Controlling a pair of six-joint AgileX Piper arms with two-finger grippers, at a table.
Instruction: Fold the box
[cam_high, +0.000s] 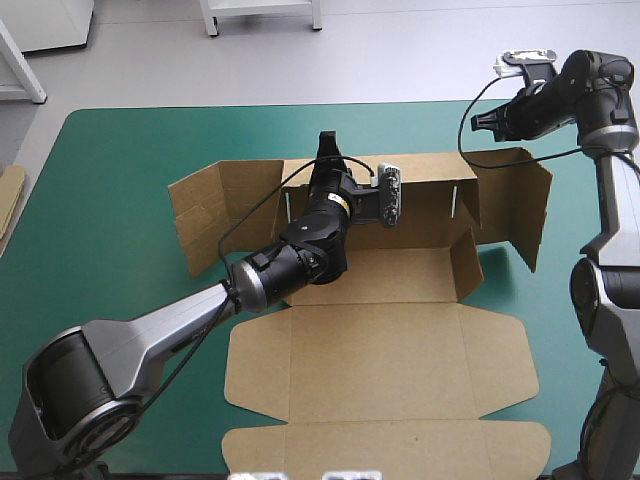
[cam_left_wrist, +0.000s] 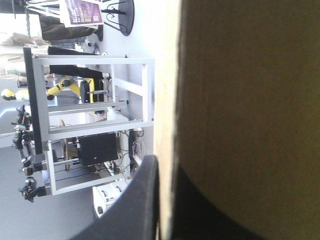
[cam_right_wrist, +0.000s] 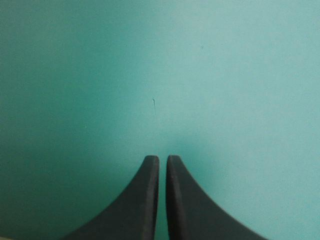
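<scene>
The brown box (cam_high: 380, 360) lay across the middle of the teal-green cover (cam_high: 110, 160), part formed: its far wall (cam_high: 430, 170) stood upright, an end flap (cam_high: 215, 215) angled out at the left, another end flap (cam_high: 520, 200) stood at the right, and the broad lid panel lay flat toward the near edge. The left gripper (cam_high: 328, 145) was clamped over the top edge of the far wall, left of its middle. In the left wrist view one black finger (cam_left_wrist: 145, 200) sat on the room side of the pale board edge. The right gripper (cam_right_wrist: 162, 157) was pressed together on nothing and hung over bare cover near the far right corner, just beyond the box's right end flap.

The likely trouble was the single pinch. If that wall were pulled or tipped by one point alone, the sheet could slide or twist on the cover, since nothing pinned the flat panel. The loose end flaps could also splay instead of tucking, or the board could crease off its score line.

The left arm hid the middle of the tray floor and the foot of the far wall. The second left finger was only a dark shape against the board in the wrist view. The near flap was cut off at the bottom of the high view. A strip of spare board (cam_high: 10, 195) showed at the table's left edge.
</scene>
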